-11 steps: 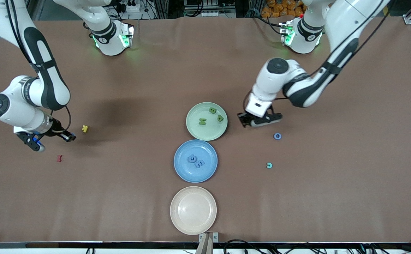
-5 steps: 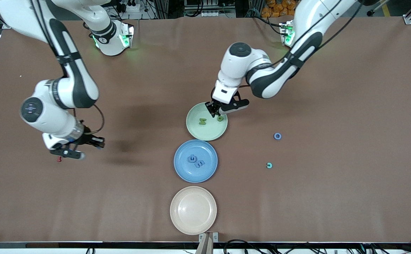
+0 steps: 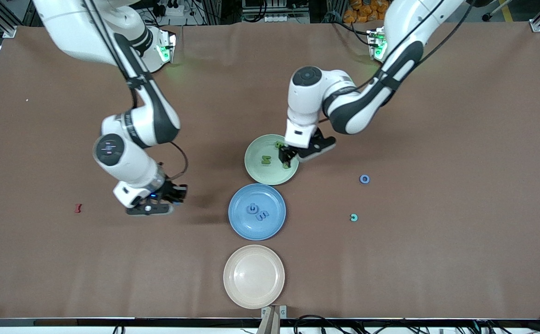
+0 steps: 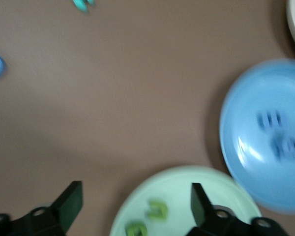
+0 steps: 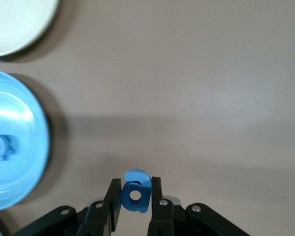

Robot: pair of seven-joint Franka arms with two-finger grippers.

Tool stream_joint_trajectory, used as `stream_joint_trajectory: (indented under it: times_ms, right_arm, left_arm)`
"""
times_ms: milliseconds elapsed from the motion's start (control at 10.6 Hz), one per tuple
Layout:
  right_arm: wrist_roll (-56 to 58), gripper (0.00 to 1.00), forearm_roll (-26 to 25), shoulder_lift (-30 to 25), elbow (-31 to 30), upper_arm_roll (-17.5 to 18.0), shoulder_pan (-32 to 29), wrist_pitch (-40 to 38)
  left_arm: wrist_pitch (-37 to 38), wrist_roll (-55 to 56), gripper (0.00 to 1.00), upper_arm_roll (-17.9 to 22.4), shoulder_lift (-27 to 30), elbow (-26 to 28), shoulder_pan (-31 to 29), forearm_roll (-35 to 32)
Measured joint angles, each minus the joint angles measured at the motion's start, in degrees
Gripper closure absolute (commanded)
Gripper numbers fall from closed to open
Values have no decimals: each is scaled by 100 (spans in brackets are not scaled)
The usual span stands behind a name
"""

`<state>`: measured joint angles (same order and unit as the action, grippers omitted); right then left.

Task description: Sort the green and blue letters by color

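- My right gripper (image 5: 135, 204) is clamped on a blue letter (image 5: 136, 192) and hangs over bare table beside the blue plate (image 3: 240, 227), toward the right arm's end.
- My left gripper (image 3: 285, 157) is over the green plate (image 3: 256, 174) with the fingers (image 4: 70, 201) wide apart and nothing between them; green letters (image 3: 266, 160) lie in the plate under it.
- The blue plate already holds two blue letters (image 3: 257, 212). A blue O (image 3: 364, 179) and a teal letter (image 3: 354, 217) lie on the table toward the left arm's end.
- For the step in hand, I should bring the right gripper well over the middle of the blue plate, not only its rim.
- I should go low before I let go, so the letter does not bounce out.
- I should aim beside the two letters there, not on top of them.
- The left gripper should rise straight up, so it does not push the green letters.
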<state>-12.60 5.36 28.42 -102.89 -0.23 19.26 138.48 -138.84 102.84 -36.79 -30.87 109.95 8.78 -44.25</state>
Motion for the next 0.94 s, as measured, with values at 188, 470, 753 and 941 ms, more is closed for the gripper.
stream_joint_trajectory:
  times_ms: [188, 470, 753, 941]
  right_arm:
    - [-5, 100, 1, 483, 397, 4, 389, 454]
    - [-14, 100, 2, 1021, 990, 130, 737, 732]
    - [-83, 1, 3, 1207, 1375, 471, 900, 734]
    - [-684, 0, 7, 1247, 1413, 625, 996, 733]
  left_arm:
    - [177, -604, 0, 37, 155, -81, -654, -11]
    - [174, -2408, 0, 30, 228, -227, -1911, -13]
    - [178, -3150, 0, 19, 220, -220, -2346, -13]
    - [189, -3378, 0, 15, 221, -143, -2466, -13]
